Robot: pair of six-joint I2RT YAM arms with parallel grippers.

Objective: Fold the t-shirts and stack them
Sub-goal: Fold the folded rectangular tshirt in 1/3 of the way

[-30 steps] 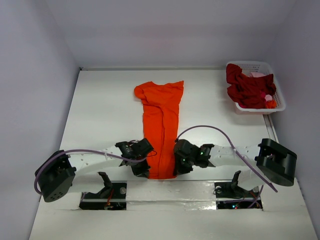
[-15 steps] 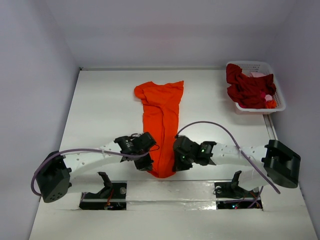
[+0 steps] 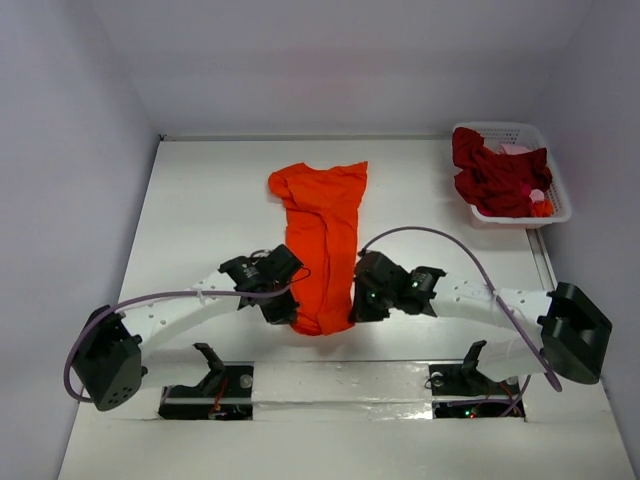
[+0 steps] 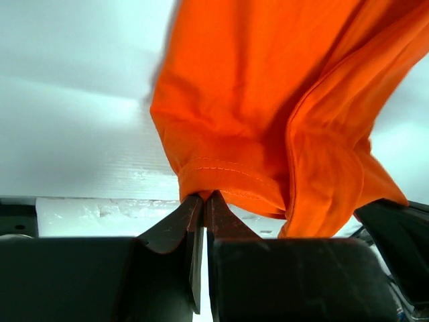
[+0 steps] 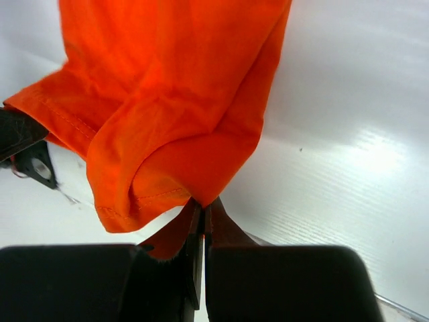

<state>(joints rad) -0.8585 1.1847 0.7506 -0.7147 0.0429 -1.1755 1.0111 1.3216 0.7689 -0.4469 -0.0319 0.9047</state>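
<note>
Hem corners of the orange t-shirt (image 3: 322, 240) sit pinched between the pressed-together left and right jaws.

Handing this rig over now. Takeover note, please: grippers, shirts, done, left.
Left gripper: jaws shut on the near hem of the orange t-shirt, left corner.
Right gripper: jaws shut on the right corner.
The shirt is a long narrow strip, near end raised.
Dark red t-shirts and a pinkish one: in the white basket.
Done: orange one narrowed lengthwise; nothing stacked.
Left: fold it end to end, then the rest.
</note>
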